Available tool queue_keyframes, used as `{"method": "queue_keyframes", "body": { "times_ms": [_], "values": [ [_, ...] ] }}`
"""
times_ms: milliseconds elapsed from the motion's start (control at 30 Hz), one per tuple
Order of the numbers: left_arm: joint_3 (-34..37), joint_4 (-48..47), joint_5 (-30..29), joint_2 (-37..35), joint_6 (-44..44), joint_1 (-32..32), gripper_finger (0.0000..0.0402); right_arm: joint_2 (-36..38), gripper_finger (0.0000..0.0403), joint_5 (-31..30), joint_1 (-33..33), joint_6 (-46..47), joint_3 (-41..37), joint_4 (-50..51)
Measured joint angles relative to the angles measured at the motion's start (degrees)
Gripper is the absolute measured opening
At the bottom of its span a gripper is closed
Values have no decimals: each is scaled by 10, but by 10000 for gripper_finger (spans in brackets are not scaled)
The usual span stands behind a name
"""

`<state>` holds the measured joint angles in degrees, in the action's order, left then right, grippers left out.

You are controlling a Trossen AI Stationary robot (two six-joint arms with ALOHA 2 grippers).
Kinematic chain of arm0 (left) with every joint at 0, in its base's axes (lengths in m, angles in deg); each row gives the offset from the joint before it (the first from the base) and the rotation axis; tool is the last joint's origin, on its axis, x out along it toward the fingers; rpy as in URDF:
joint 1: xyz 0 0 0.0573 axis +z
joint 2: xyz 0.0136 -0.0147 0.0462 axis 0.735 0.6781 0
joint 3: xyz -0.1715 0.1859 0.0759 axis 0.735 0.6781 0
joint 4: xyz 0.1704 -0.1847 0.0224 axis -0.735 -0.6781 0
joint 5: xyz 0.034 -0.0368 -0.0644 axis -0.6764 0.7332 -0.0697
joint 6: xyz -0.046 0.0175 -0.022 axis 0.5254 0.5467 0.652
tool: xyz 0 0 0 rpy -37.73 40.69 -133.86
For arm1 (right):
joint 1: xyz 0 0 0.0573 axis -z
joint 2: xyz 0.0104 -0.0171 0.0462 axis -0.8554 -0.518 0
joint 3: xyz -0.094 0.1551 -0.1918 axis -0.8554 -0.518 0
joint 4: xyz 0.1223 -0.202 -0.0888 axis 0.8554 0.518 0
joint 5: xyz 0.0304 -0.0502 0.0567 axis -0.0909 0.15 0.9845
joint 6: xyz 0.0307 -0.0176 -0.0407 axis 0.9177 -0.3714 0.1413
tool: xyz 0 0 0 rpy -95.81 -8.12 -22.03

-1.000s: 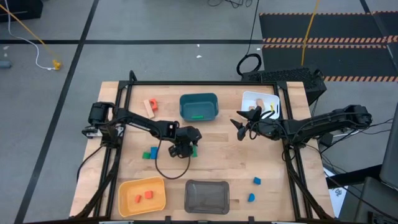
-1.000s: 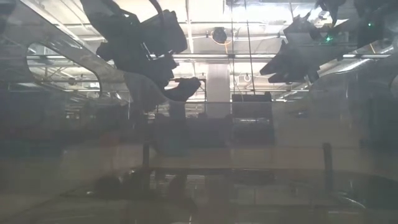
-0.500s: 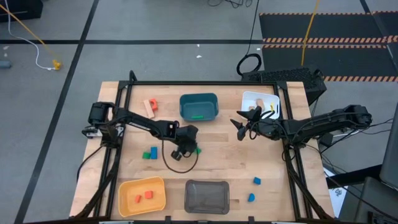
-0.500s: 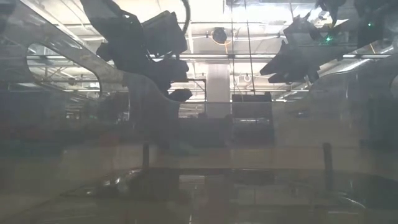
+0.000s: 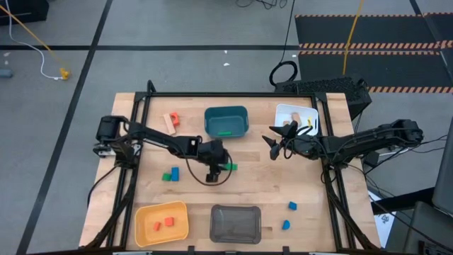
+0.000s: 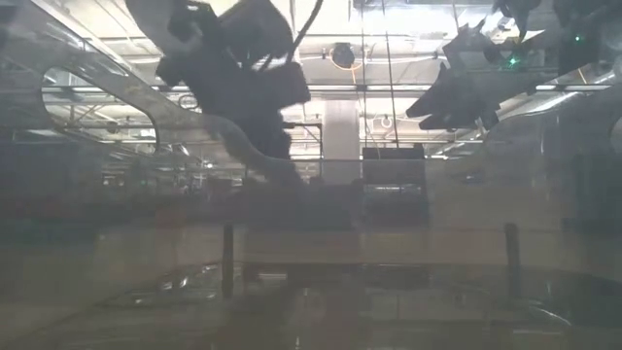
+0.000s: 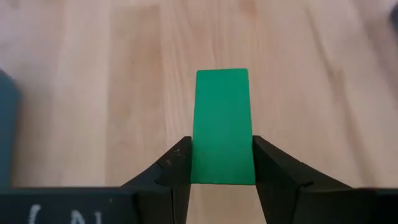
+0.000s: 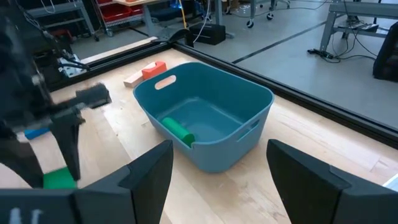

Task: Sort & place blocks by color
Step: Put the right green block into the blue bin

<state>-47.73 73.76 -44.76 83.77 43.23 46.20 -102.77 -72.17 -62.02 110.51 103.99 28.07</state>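
My left gripper (image 5: 224, 167) (image 7: 222, 146) is over the middle of the table, shut on a green block (image 5: 229, 167) (image 7: 222, 121). My right gripper (image 5: 271, 144) (image 8: 221, 149) waits open at the right, in front of the white bin. The teal bin (image 5: 226, 121) (image 8: 205, 121) stands at the far middle and holds a green cylinder (image 8: 177, 129). A green block (image 5: 175, 171) and a blue block (image 5: 167, 176) lie left of centre on the wood. Red-orange and tan blocks (image 5: 170, 120) lie at the far left. Two blue blocks (image 5: 289, 214) lie near right. My left gripper pinches the green block between its two fingers (image 7: 179, 163), on the two long sides near one end (image 7: 222, 168). The fingers point down at a slant and lie along the block. Its free end (image 7: 222, 78) sticks out past the fingertips, and it looks lifted just off the wood.
A yellow bin (image 5: 145, 228) with two red-orange blocks sits near left. A grey bin (image 5: 236, 223) is at the near middle. The white bin (image 5: 282, 112) at the far right holds a tan piece. A black frame borders the table.
My left gripper has shifted a little toward the table's right edge and turned at the wrist, carrying the green block with it. The block now sits farther right than a second ago. The cable loop under the arm has swung.
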Motion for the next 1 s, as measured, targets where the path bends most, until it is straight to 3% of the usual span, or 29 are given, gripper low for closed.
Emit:
{"method": "queue_keyframes", "body": {
  "times_ms": [200,367,600,700,867,1000],
  "values": [
    [0,54,-30,-57,8,7,141,0,250,0,0,0,0,-1],
    [-1,87,-167,-97,-22,12,159,0,250,0,0,0,0,0],
    [-1,103,-327,-108,-14,51,137,0,250,0,0,0,0,-1],
    [4,90,-347,-97,41,82,139,0,250,0,0,0,0,-1],
    [16,87,-348,-77,114,134,173,0,250,0,0,0,0,0],
    [18,74,-316,-72,160,156,168,0,250,0,0,0,0,0]
  ]
}}
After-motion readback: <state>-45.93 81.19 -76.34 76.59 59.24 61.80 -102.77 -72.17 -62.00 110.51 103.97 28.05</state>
